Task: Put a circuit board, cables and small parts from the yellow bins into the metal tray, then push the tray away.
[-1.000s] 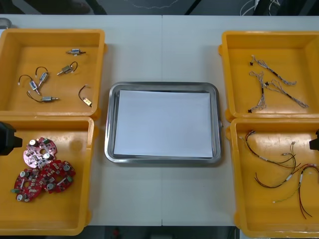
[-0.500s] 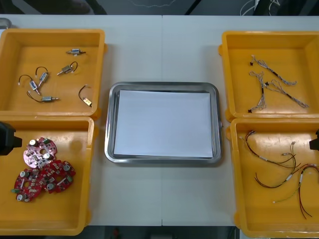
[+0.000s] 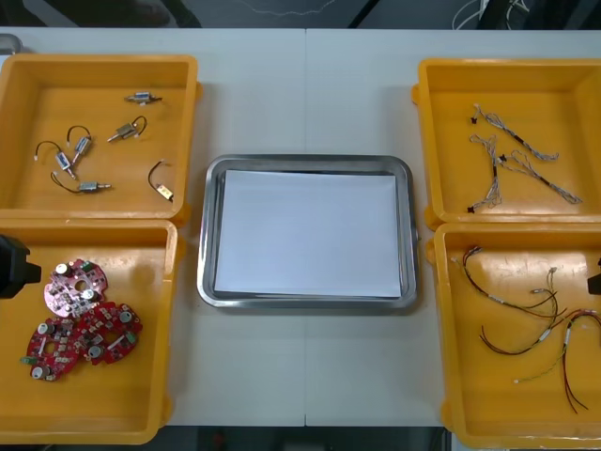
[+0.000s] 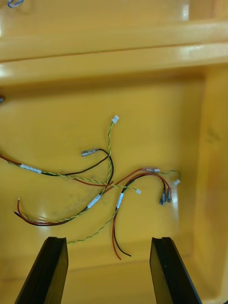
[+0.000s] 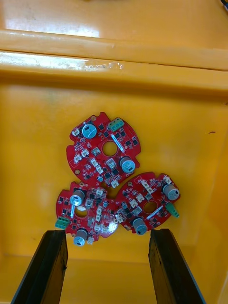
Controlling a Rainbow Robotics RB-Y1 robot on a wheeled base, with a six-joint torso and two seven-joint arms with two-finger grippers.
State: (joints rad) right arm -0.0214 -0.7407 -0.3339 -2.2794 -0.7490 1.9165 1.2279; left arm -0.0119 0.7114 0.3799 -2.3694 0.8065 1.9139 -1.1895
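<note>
Four yellow bins [image 3: 99, 60], one metal tray [image 3: 310, 163], three red circuit boards [image 3: 75, 285]

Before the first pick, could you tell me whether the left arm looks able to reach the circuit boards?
Probably yes: the left gripper hangs open over the three red circuit boards, which lie uncovered on the yellow bin floor, nothing between.

The setting is identified as an electronics assembly workstation in a workshop or lab. A light table [image 3: 305, 94] is laid out with four yellow bins [image 3: 99, 62] in which stock is sorted by kind: round red circuit boards [image 3: 111, 331] in one, small metal parts [image 3: 125, 132] in another, cables [image 3: 496, 300] in the two opposite. A metal tray [image 3: 208, 235] lined in white is placed between the bins.
</note>
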